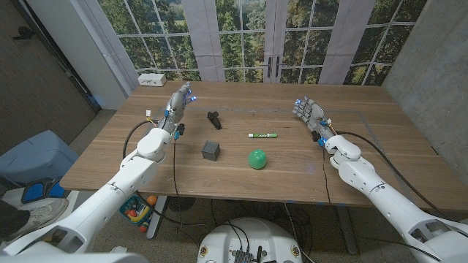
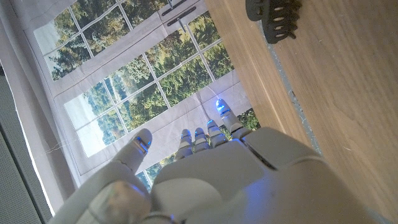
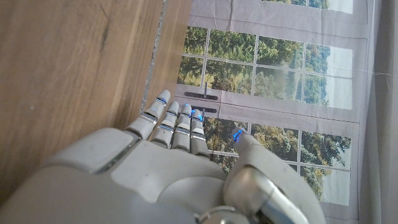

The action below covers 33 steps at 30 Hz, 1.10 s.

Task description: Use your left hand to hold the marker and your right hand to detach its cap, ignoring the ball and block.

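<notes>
The marker (image 1: 262, 135) lies with its long axis from 3 to 9 o'clock on the counter (image 1: 393, 153), between both empty, open robot hands; the right robot hand (image 1: 308, 114) is nearer than the left robot hand (image 1: 178, 102).

No legible text, label, brand, number or sign anywhere. Dark marks along the white barrel of the green-capped marker (image 1: 262, 135) lying on the wooden table (image 1: 337, 190) — too small and blurred to read. Small white box (image 1: 152, 79) at the table's far corner — nothing readable either.
</notes>
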### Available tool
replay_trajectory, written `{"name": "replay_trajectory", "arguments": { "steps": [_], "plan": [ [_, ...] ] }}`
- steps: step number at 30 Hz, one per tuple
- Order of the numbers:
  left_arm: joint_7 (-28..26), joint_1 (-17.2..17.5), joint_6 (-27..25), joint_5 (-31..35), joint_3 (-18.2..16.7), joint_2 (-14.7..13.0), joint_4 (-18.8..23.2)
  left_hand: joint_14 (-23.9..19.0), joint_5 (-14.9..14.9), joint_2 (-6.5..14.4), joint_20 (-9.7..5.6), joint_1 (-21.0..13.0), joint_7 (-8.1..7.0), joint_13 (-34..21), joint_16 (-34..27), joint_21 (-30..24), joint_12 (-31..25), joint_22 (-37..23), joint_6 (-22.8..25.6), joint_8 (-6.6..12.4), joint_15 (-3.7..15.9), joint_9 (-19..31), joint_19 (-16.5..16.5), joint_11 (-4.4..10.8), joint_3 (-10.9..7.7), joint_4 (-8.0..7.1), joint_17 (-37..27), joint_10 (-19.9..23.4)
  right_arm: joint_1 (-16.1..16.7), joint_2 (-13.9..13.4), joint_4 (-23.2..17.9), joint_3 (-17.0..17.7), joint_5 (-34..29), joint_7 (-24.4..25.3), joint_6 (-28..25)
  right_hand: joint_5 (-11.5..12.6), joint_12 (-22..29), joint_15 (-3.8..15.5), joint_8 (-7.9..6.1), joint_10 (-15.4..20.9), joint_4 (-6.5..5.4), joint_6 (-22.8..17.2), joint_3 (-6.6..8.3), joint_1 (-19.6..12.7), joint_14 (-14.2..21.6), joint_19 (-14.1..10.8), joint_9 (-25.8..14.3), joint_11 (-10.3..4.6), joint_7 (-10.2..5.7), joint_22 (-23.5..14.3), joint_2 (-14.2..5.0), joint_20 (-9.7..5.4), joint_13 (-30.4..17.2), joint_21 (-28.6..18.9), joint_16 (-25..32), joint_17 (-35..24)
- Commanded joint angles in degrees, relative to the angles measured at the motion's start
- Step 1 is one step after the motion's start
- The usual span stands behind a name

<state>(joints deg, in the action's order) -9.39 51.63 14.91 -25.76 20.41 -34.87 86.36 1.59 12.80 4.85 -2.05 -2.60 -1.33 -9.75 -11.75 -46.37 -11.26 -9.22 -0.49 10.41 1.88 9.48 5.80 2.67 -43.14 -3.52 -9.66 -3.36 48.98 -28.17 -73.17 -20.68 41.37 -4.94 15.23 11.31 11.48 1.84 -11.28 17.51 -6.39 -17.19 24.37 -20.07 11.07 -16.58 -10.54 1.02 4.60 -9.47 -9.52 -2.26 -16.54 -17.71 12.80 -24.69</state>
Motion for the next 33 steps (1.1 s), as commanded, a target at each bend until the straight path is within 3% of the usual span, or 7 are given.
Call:
{"name": "replay_trajectory", "arguments": {
  "steps": [1,18,22,33],
  "plan": [
    [-1.96,-2.01,-1.66,7.51,1.92,-2.18,1.89,-0.89,-0.02,1.71,-1.18,-1.05,-0.29,-0.26,0.29,0.50,-0.36,-0.11,0.82,0.36,1.27,0.25,-0.82,0.01,-0.19,1.04,-0.04,0.54,1.15,-0.30,-1.35,0.29,-0.52,1.15,0.89,-0.11,0.20,0.22,-0.28,0.36,0.51,-0.35,0.01,0.09,0.49,-0.25,-0.22,0.33,-0.07,-0.28,-0.53,-1.37,-0.08,0.27,0.33,-0.01],
    [-1.23,-5.42,-4.32,15.77,4.68,-4.42,3.94,-2.09,-0.39,0.96,-1.41,-1.60,-0.26,-0.28,0.47,1.50,-0.38,-0.15,2.42,0.51,1.84,0.29,-1.90,0.09,-0.17,3.00,-0.03,1.75,3.54,-1.40,-4.97,0.73,-2.39,3.99,2.39,-0.35,0.26,0.31,-0.35,0.64,1.18,-0.72,0.18,-0.07,0.53,-0.38,-0.23,0.27,-0.04,-0.31,-0.68,-1.40,0.23,0.64,0.44,0.07],
    [-0.43,-6.48,-4.71,17.28,5.50,-4.66,3.95,-2.93,-0.65,0.48,-1.15,-1.90,-0.17,-0.30,0.46,1.89,-0.51,-0.18,3.47,0.65,1.83,0.33,-2.70,0.05,0.02,4.14,0.02,2.67,3.84,-1.39,-5.42,0.81,-2.64,4.58,2.64,-0.40,0.30,0.29,-0.33,0.76,1.38,-0.74,0.26,-0.15,0.56,-0.43,-0.24,0.27,-0.02,-0.31,-0.76,-1.42,0.31,0.74,0.48,0.09],
    [0.63,-9.16,-5.56,23.04,7.78,-5.48,4.52,-3.43,-0.79,0.92,-1.18,-1.85,-0.31,-0.32,0.43,2.39,-0.44,-0.20,3.94,0.55,1.90,0.36,-3.20,0.29,-0.03,4.47,-0.17,3.11,4.32,-1.41,-6.23,0.78,-3.73,5.75,3.52,-0.53,0.40,0.30,-0.40,1.10,1.86,-1.05,0.44,-0.34,0.61,-0.50,-0.24,0.24,0.02,-0.33,-0.84,-1.39,0.50,0.99,0.55,0.16]
  ]
}}
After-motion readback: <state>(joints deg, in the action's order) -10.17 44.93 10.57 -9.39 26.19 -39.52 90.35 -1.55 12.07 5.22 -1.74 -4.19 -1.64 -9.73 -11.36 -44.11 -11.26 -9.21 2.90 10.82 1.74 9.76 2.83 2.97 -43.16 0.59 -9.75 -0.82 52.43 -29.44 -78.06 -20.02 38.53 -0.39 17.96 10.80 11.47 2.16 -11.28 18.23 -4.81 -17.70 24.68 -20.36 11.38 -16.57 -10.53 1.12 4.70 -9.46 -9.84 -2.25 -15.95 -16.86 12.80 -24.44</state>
